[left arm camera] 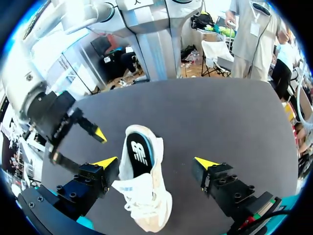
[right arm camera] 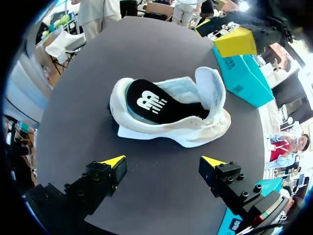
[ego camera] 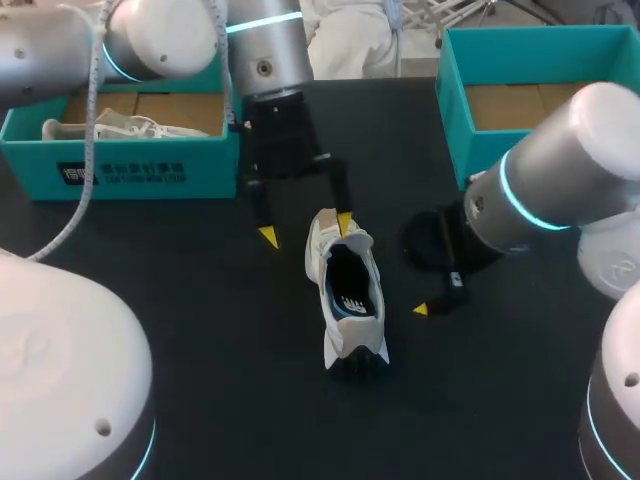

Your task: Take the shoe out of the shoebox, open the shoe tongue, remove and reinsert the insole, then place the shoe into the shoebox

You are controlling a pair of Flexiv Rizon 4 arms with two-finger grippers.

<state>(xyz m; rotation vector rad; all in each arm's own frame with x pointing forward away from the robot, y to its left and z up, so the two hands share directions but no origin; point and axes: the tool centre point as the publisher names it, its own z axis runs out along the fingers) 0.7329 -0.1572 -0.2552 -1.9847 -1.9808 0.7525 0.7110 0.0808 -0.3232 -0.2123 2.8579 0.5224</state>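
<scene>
A white shoe (ego camera: 345,290) stands on the black table (ego camera: 200,330), its tongue (right arm camera: 210,85) folded back. The black insole (right arm camera: 151,103) with a white logo lies inside it. My left gripper (ego camera: 305,230) hangs open over the shoe's toe end. In its wrist view the shoe (left arm camera: 146,196) lies between the fingers, close to one fingertip (left arm camera: 105,161). My right gripper (right arm camera: 164,161) is open beside the shoe, a short gap away, with nothing between its fingers. Only one of its yellow fingertips (ego camera: 421,310) shows in the head view.
A teal shoebox (ego camera: 120,165) at the back left holds another white shoe (ego camera: 120,127). A second teal box (ego camera: 530,80) stands at the back right. Bare table lies in front of the shoe.
</scene>
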